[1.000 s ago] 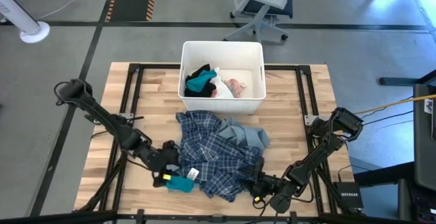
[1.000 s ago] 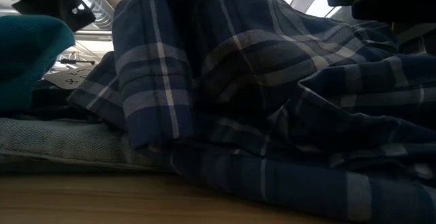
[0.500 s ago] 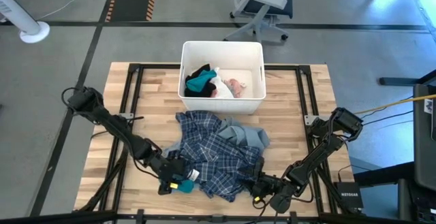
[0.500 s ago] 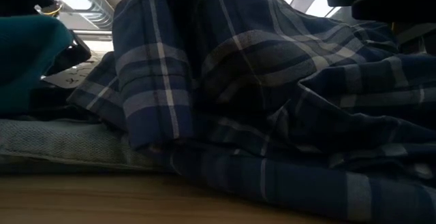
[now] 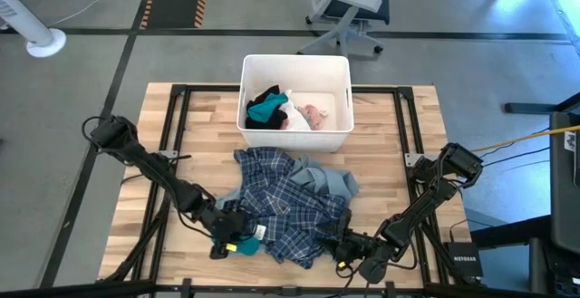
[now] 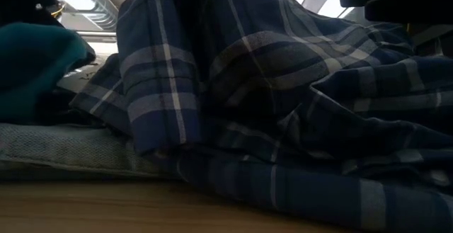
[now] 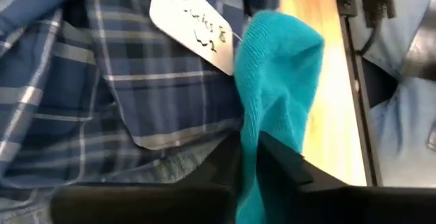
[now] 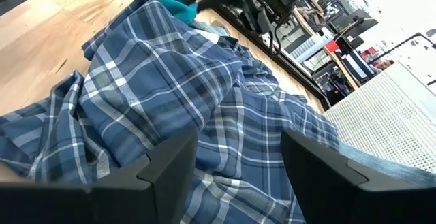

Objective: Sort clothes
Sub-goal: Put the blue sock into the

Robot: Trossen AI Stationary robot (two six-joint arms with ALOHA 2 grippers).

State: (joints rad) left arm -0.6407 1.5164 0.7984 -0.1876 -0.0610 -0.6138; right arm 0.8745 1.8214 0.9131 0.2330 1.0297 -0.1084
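High view: left pincer [image 5: 237,240] pinching teal piece [image 5: 245,245] at plaid shirt's [image 5: 290,203] near-left edge on counter [image 5: 381,153].

Left wrist view: teal piece's long axis running straight out from the fingers.

Right wrist view: right pincer [image 8: 231,159] spread, beside shirt.

2 dark jointed arms [image 5: 149,164]; yellow accents near each gripper [image 5: 237,242].

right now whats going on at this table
A two-armed robot is sorting clothes. The left gripper has closed on a teal piece at the near-left edge of the plaid shirt pile. The right gripper waits open at the pile's near-right edge. The white bin behind already holds several garments.
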